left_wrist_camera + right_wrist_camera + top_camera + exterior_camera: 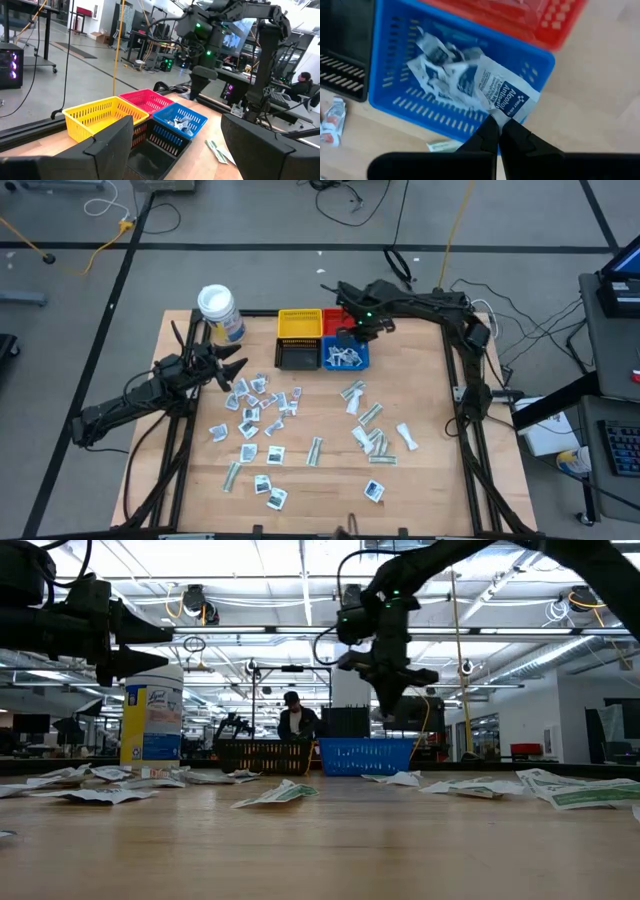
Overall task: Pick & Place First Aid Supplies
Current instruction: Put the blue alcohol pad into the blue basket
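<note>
The right gripper [496, 131] hangs above the blue bin [346, 358] at the far middle of the table, its fingers pinched together on one corner of an alcohol antiseptic packet [506, 93], which dangles over the bin's interior. Several similar white packets with blue print already lie heaped in that bin [442, 67], while the red bin [334, 320] just beyond it, the yellow bin [299, 325] to its left and the black bin [297, 357] look empty of packets as far as the views show. The left gripper [232, 370] hovers at the left side of the table near the white-lidded wipes canister [220, 311], jaws spread wide and holding nothing. The remaining first aid supplies lie scattered flat across the wooden table [440, 480]: a cluster of squarish packets [262, 402] near the left gripper and longer strips [372, 430] to the right. These packets should be very light, thin and limp, folding under their own weight, with a smooth foil or paper skin that could slip. Lying flat, they offer little to grasp, so a pinch at a raised edge or corner seems the likeliest hold, as the packet over the bin shows.
</note>
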